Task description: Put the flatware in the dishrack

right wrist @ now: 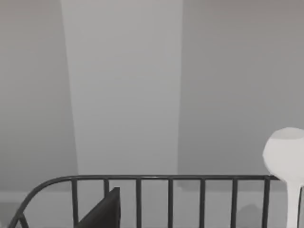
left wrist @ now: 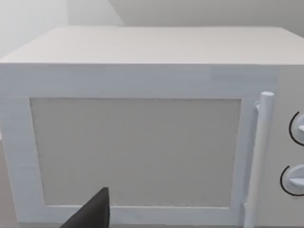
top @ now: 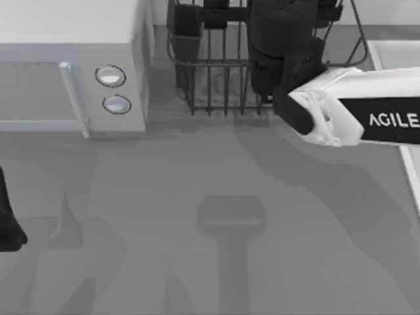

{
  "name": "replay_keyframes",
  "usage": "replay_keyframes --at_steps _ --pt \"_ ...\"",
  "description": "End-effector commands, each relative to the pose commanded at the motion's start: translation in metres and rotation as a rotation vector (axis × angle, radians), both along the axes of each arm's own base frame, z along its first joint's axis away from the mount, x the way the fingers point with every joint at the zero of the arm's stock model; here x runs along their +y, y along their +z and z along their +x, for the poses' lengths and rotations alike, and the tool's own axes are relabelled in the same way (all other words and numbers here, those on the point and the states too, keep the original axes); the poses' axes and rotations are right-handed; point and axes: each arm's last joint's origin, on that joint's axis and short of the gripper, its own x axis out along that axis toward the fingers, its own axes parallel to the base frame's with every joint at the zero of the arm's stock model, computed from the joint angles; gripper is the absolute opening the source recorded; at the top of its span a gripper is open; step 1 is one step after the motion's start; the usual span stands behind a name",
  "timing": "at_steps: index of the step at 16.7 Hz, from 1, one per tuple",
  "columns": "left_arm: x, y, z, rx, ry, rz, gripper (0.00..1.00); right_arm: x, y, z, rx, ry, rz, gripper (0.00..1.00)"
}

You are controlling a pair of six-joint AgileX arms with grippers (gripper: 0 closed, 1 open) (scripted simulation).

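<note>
Flatware first: what you can see of it is a white spoon [right wrist: 287, 166], bowl up, standing near the rack's rim in the right wrist view; whether your right gripper holds it or it already rests in the rack, you cannot tell from here.

The white oven [top: 72, 65] fills the table's [top: 210, 249] top left, door handle and two knobs facing you. The rack [top: 216, 72] stands just beside it on the right, dark wire, with its cup [top: 187, 29] at the corner nearest the oven.

Your right arm [top: 367, 115] reaches in from the right, and its dark wrist hangs over the rack's right half. The right gripper [right wrist: 102, 211] shows as one dark finger by the rim bars, so you cannot tell how its jaws stand. Your left arm [top: 8, 220] sits parked at the left edge, facing the oven door; of the left gripper [left wrist: 92, 213] one dark finger shows, jaws again not readable.

Judging progress: you are at the placing stage over the rack, with release or retreat likely left
</note>
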Motion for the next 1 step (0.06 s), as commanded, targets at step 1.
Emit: replay_keyframes --at_steps 1 --pt "0.0 0.0 0.0 0.0 0.0 0.0 1.0 0.0 0.0 0.0 0.0 0.0 0.0 1.0"
